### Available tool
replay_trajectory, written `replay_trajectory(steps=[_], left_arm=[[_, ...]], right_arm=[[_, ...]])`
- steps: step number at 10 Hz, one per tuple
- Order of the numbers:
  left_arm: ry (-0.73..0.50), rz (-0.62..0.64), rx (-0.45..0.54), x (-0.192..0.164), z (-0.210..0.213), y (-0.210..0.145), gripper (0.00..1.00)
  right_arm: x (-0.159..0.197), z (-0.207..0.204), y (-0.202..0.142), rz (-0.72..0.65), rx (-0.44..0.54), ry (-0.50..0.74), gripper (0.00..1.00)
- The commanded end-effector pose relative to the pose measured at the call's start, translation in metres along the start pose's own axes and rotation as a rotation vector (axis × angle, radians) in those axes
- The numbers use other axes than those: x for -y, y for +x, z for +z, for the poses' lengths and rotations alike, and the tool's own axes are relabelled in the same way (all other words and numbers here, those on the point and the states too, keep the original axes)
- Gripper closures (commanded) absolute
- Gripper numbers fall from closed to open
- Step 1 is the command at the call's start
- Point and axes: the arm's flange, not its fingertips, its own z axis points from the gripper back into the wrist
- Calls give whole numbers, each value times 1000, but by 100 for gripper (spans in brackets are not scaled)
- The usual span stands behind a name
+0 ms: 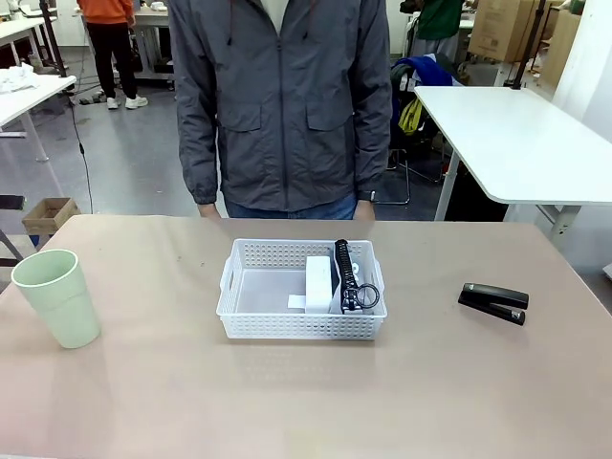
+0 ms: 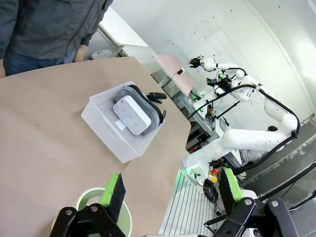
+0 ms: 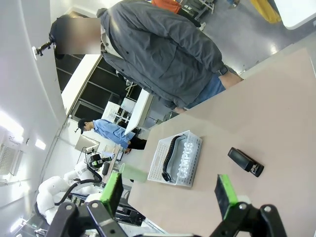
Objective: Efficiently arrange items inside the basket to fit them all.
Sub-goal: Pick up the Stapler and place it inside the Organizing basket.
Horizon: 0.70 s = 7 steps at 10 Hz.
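Left tool (image 2: 172,185) and right tool (image 3: 169,185) both stood spread, empty. Basket (image 1: 301,326) sat centred on the bench (image 1: 287,402), shoe (image 1: 342,272) and white box (image 1: 317,279) in its 3 o'clock half; cup (image 1: 55,297) at 9 o'clock, stapler (image 1: 492,303) at 3 o'clock.

The right tool (image 3: 169,181) gapes above the table (image 3: 276,123); stapler (image 3: 245,162) lies near basket (image 3: 190,167).

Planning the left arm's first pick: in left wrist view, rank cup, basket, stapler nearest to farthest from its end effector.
1. Cup, right under the left end effector.
2. Basket, mid-table.
3. Stapler, beyond the basket.
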Motion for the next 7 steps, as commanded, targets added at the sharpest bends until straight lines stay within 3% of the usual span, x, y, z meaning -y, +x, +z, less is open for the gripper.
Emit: replay_trajectory(steps=[1, 2, 7], left_arm=[[-11, -14, -3, 2, 2, 0, 0], [-11, -14, -3, 2, 2, 0, 0], [-11, -14, -3, 2, 2, 0, 0]], right_arm=[[0, 0, 0, 0, 0, 0, 0], [-14, -18, 2, 89, -87, -57, 0], [-54, -142, -9, 301, -303, -548, 0]])
